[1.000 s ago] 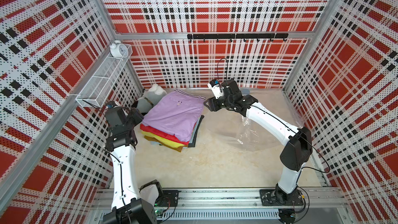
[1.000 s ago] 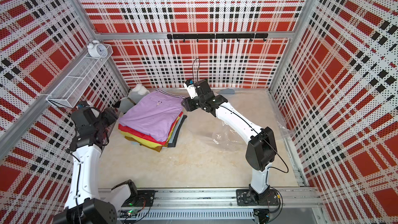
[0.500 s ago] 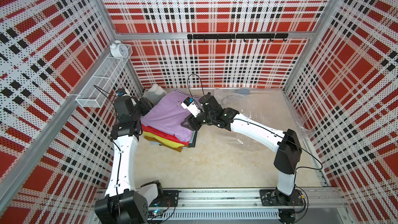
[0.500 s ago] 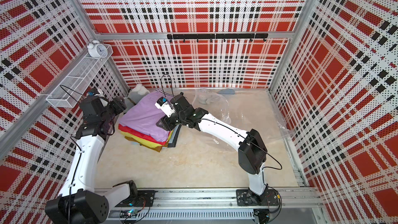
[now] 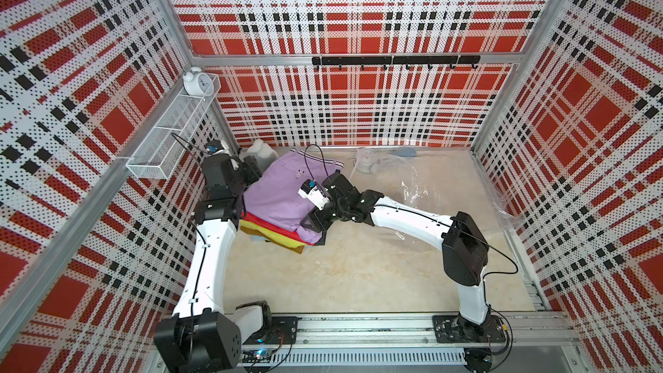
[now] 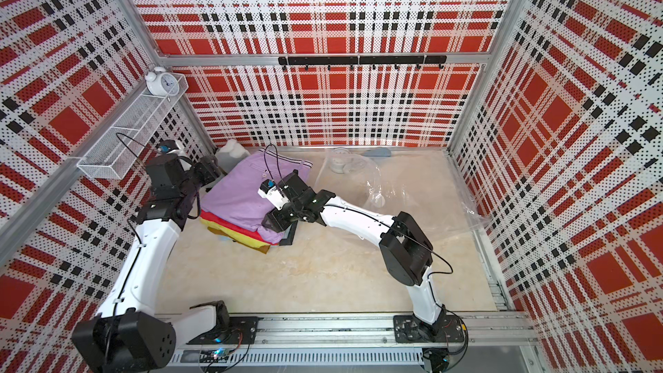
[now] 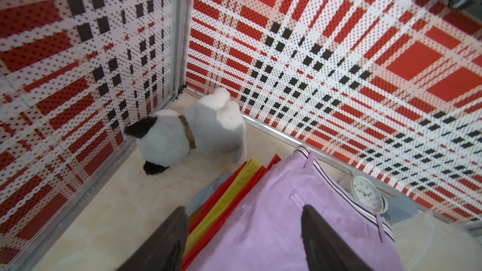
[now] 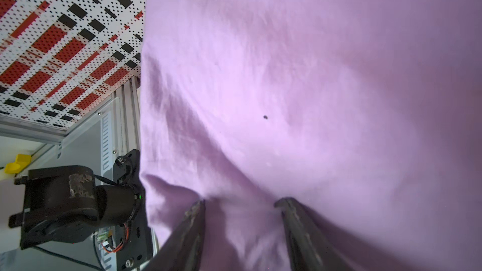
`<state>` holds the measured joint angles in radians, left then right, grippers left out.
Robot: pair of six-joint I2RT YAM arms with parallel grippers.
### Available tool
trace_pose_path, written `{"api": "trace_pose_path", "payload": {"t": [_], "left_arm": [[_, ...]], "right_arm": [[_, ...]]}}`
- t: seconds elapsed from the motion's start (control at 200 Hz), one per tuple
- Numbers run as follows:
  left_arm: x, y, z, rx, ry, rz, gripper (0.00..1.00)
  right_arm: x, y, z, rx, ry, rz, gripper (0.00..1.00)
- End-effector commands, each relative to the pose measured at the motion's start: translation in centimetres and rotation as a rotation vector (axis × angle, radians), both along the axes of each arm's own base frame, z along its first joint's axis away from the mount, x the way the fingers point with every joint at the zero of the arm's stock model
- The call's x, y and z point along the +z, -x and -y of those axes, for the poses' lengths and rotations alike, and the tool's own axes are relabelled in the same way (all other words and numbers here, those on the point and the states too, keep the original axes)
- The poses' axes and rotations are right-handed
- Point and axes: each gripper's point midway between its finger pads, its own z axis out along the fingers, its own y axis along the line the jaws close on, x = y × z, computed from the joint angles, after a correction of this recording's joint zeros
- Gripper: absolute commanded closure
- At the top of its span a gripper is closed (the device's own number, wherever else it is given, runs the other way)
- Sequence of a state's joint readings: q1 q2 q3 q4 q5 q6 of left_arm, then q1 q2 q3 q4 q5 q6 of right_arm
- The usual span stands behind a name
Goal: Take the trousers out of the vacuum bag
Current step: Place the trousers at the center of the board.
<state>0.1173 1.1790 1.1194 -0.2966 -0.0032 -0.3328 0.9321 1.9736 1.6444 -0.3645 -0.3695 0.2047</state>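
Observation:
The trousers (image 5: 280, 195) lie as a folded stack on the floor at the back left, lilac on top with red, yellow and brown edges below. The stack also shows in the other top view (image 6: 240, 191). The clear vacuum bag (image 5: 416, 184) lies flat and crinkled to their right, apart from the stack. My left gripper (image 7: 245, 230) hovers open over the stack's left edge, one finger (image 7: 169, 241) past the edge. My right gripper (image 8: 242, 220) is open at the stack's near right corner, fingertips against lilac cloth that bulges between them.
A grey-white plush dog (image 7: 187, 131) sits in the back left corner behind the stack. A wire shelf (image 5: 168, 138) with a white alarm clock (image 5: 195, 82) hangs on the left wall. A black hook rail (image 5: 394, 61) runs along the back wall.
My right arm swung from the stack's back right corner to its near right corner. My left gripper came from the left wall to the stack's left edge. The bag stayed about where it was.

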Motion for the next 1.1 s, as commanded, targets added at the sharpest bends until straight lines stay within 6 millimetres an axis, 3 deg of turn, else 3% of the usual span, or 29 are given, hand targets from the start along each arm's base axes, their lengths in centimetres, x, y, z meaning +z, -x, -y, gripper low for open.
{"api": "trace_pose_path", "payload": {"t": [0.0, 0.11, 0.215, 0.486, 0.591, 0.676, 0.892, 1.012, 1.097], "left_arm": [[1.3, -0.8, 1.1, 0.017, -0.059, 0.028, 0.28], [0.6, -1.5, 2.8, -0.005, -0.054, 0.025, 0.27], [-0.6, -2.1, 3.4, -0.007, -0.048, 0.028, 0.26], [-2.8, -2.0, 2.7, 0.027, -0.095, 0.048, 0.22], [-2.8, -1.9, 2.9, -0.005, -0.134, 0.055, 0.20], [-2.7, -1.8, 3.2, -0.033, -0.162, 0.064, 0.17], [-0.9, -2.1, -0.4, 0.010, -0.173, 0.105, 0.13], [-0.4, -2.4, -3.1, -0.062, -0.086, 0.116, 0.07], [-1.8, -2.8, -5.1, -0.051, -0.079, 0.012, 0.06]], "right_arm": [[0.8, -0.8, 3.3, -0.051, 0.007, 0.003, 0.40], [4.7, -3.5, 7.3, -0.136, -0.103, 0.028, 0.27], [7.2, -6.0, 11.3, -0.236, -0.117, 0.087, 0.22], [12.8, -9.4, 19.8, -0.442, -0.162, 0.229, 0.19], [13.9, -10.2, 22.9, -0.524, -0.171, 0.262, 0.18], [14.5, -10.8, 25.7, -0.602, -0.161, 0.293, 0.11], [14.3, -12.2, 33.4, -0.821, -0.169, 0.313, 0.06], [13.5, -11.8, 34.2, -0.809, -0.171, 0.268, 0.04], [13.1, -11.8, 34.3, -0.812, -0.160, 0.257, 0.02]]}}
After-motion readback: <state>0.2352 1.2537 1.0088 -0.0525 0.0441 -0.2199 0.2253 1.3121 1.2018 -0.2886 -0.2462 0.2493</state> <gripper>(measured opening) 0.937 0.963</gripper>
